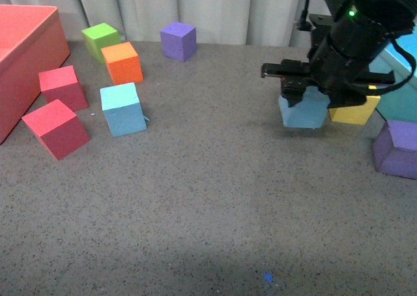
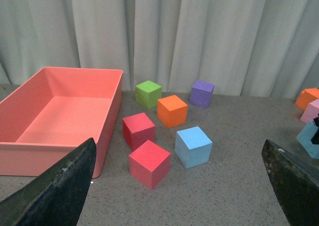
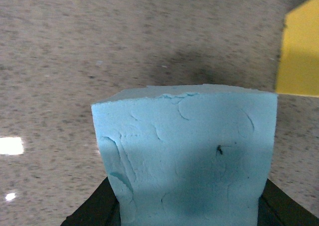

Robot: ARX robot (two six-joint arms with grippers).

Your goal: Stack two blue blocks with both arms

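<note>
My right gripper [image 1: 313,95] is shut on a blue block [image 1: 303,110] and holds it just above the table at the right. In the right wrist view this blue block [image 3: 187,156] fills the frame between the black fingers. The second blue block [image 1: 122,109] sits on the table at the left, among the red cubes; it also shows in the left wrist view [image 2: 193,146]. My left gripper [image 2: 179,196] is open and empty, well short of that block, and is out of the front view.
A red bin [image 1: 26,55] stands at the far left. Two red cubes [image 1: 55,128], an orange cube [image 1: 122,62], a green cube [image 1: 101,40] and a purple cube [image 1: 178,40] lie around. A yellow cube [image 1: 355,110], a purple cube [image 1: 397,148] and a turquoise bin [image 1: 401,94] stand at the right.
</note>
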